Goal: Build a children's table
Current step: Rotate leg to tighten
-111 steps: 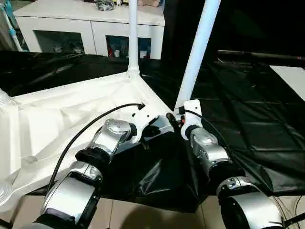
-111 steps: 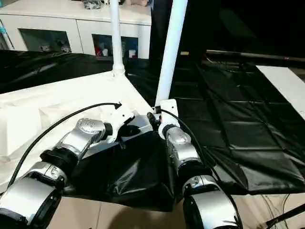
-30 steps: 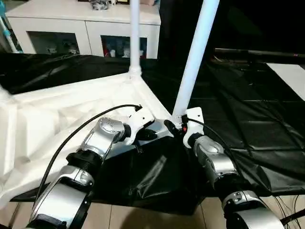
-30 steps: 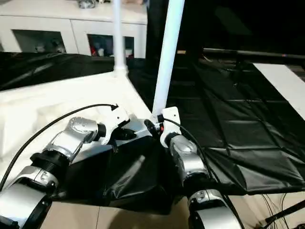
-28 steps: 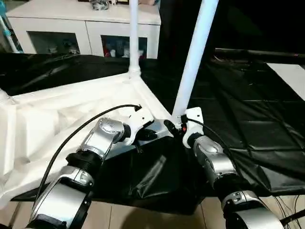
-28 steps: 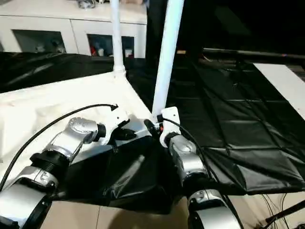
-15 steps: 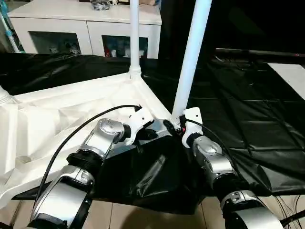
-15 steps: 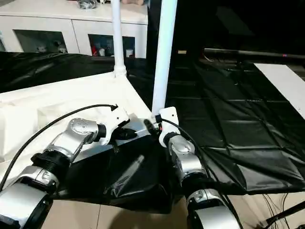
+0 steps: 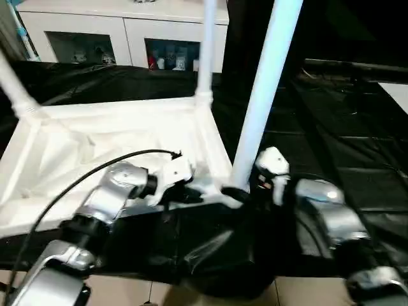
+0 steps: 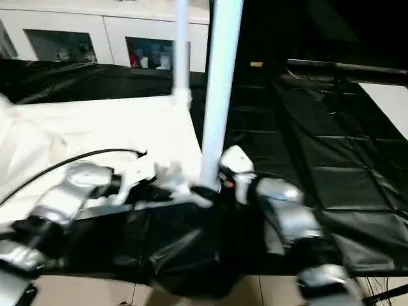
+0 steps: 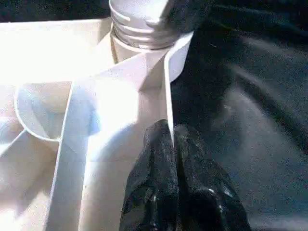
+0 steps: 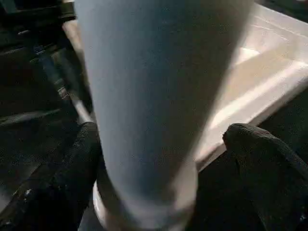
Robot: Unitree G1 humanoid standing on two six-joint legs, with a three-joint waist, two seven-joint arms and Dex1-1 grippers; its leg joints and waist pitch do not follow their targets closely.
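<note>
Looking down over my forearms, I see the table top [image 9: 121, 137] lying upside down on a black sheet [image 9: 357, 146] that covers the surface, its ribbed underside facing up. Three legs stand in corner sockets: one at the far left corner [image 9: 16, 89], one at the far right corner [image 9: 205, 57], and the near leg [image 9: 264, 89] rising from the corner closest to my hands. My left pincer [image 11: 172, 159] is closed on the thin rim [image 11: 167, 96] of the top, just beside the near socket [image 11: 144, 29]; in the left wrist view its two black fingers [image 11: 154, 192] press together with the white edge between them, and the threaded base of the leg sits in the socket beyond. My right pincer [image 12: 163, 159] stands open around the base of the near leg [image 12: 159, 96]; in the right wrist view one finger [image 12: 79, 168] lies close against one side of the tube and the other sits apart from it on the far side, so I see no grip on the tube. A black cable [image 9: 95, 166] arcs over my left forearm. Behind the sheet stands a white cabinet [image 9: 121, 32] with glass doors and small things inside that I cannot make out.
</note>
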